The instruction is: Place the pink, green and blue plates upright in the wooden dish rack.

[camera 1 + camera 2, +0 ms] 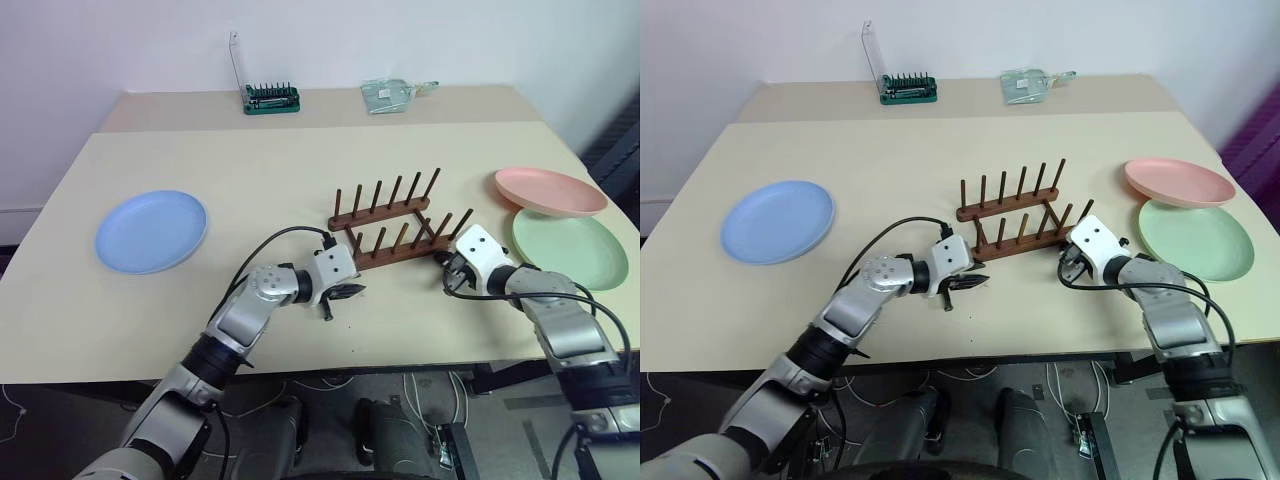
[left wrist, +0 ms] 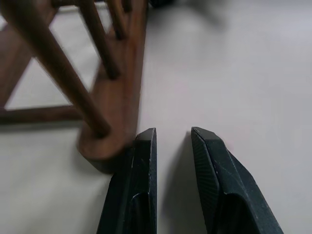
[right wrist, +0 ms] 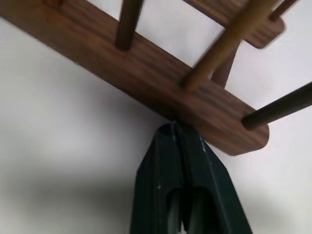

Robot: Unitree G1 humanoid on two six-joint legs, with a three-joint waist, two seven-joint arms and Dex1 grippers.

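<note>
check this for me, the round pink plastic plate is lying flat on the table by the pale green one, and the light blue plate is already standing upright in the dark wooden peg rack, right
Not quite. The light blue plate lies flat on the table, far to the left of the dark wooden peg rack, whose pegs hold nothing. The left eye view shows this. The round pink plastic plate does lie beside the pale green one.
</note>
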